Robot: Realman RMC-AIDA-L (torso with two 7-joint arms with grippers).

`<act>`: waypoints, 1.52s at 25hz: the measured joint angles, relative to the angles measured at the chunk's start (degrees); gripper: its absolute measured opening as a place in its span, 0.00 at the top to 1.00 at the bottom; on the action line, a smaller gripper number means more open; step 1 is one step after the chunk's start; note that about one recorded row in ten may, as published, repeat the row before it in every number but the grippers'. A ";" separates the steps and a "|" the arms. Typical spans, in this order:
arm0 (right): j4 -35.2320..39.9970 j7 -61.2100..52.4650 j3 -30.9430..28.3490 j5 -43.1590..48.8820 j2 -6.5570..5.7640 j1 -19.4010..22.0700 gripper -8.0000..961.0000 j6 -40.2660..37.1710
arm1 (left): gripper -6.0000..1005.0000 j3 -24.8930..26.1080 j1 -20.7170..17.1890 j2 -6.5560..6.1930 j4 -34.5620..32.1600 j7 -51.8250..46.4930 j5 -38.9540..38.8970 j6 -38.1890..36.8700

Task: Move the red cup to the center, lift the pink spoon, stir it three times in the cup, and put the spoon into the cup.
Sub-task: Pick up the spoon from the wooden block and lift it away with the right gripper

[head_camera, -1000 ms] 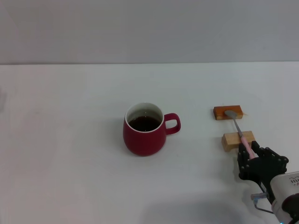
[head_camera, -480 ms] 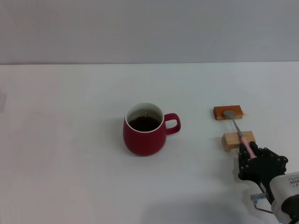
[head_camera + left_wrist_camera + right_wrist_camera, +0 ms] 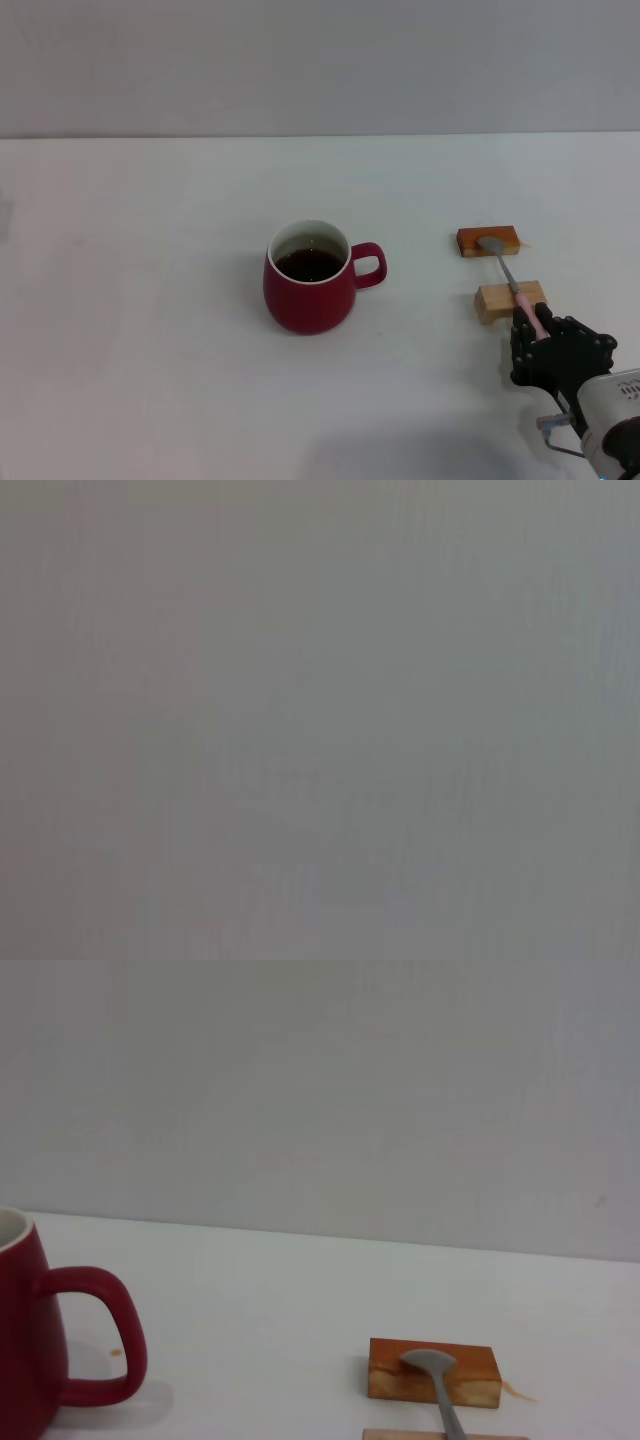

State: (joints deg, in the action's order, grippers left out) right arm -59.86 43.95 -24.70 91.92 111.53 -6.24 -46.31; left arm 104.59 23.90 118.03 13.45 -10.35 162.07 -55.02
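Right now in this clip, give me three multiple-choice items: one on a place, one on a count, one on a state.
1. Where does the pink spoon lie?
A. inside the cup
B. across two wooden blocks
C. flat on the table

2. How many wooden blocks are there?
A. one
B. two
C. three

3. What is in the red cup?
A. nothing
B. dark liquid
C. the spoon

Answers:
1 B: its bowl rests on the orange block, its neck on the pale block, with the right gripper at its pink handle.
2 B: only those two show.
3 B: dark liquid fills it below the white rim.
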 joint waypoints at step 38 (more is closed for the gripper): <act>0.01 0.00 0.10 0.00 0.09 0.09 0.83 0.08 | 0.16 0.00 0.00 -0.09 -0.09 -0.03 0.00 0.00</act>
State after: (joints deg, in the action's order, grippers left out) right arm -59.86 43.94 -24.61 91.93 111.62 -6.15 -46.23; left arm 104.59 23.91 117.95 13.36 -10.37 162.07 -55.02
